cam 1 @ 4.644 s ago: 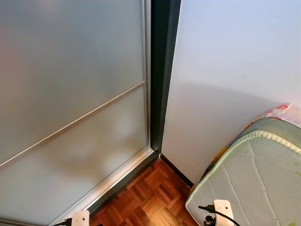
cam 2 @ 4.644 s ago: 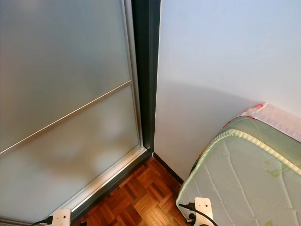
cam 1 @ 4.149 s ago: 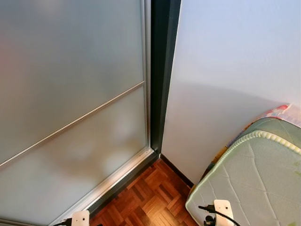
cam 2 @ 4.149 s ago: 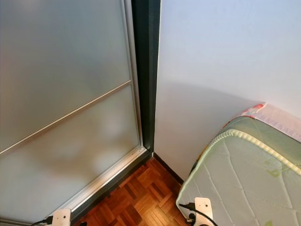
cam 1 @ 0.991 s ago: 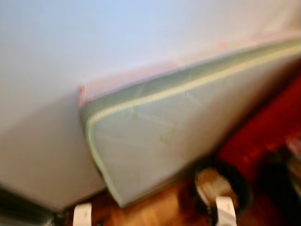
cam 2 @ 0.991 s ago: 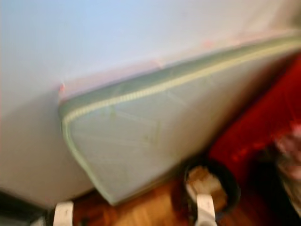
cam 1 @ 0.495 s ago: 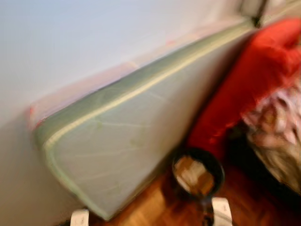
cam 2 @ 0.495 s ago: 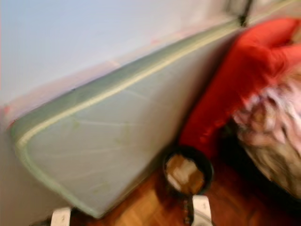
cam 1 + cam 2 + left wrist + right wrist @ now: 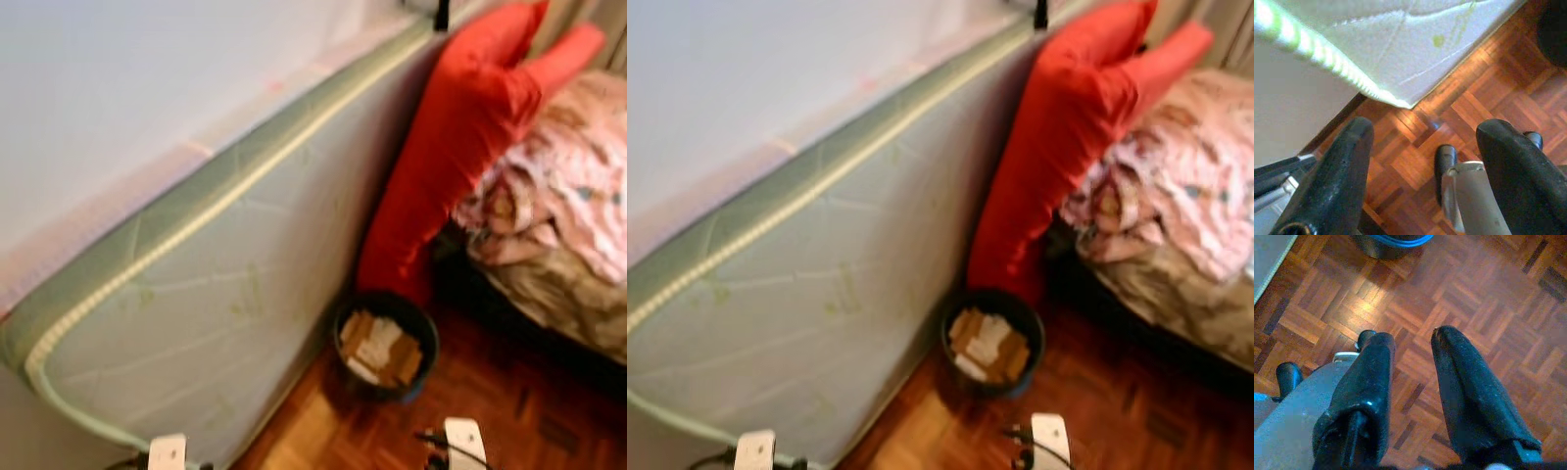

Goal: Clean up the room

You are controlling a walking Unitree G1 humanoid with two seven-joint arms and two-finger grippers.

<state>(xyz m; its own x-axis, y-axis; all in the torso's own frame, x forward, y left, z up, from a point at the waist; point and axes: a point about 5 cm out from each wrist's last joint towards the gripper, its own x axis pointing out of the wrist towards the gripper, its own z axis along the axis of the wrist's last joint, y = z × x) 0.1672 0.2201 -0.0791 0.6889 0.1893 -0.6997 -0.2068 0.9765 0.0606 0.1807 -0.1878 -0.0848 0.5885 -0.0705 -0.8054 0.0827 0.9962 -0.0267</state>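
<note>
A dark round bin (image 9: 384, 345) holding pale paper or card pieces stands on the parquet floor (image 9: 509, 411), at the foot of a pale green mattress (image 9: 196, 294) propped against the wall. Red cushions (image 9: 460, 127) lean on the mattress just beyond the bin. A bed with crumpled pink patterned bedding (image 9: 563, 196) lies to the right. My left gripper (image 9: 1425, 129) hangs open above the floor near the mattress corner (image 9: 1400, 44). My right gripper (image 9: 1413, 338) is open over bare parquet, with the bin's base (image 9: 1391, 241) a little ahead of it.
White wall (image 9: 118, 78) rises behind the mattress. The white tops of my arms (image 9: 168, 453) (image 9: 461, 441) show at the picture's lower edge. Open parquet runs between the bin and the bed's dark underside (image 9: 529, 338). The head views are slightly blurred.
The camera has swung right: the frosted sliding door and corner have left the picture, more of the mattress shows, and the bin, red cushions and bed have come in. My arms hang as before.
</note>
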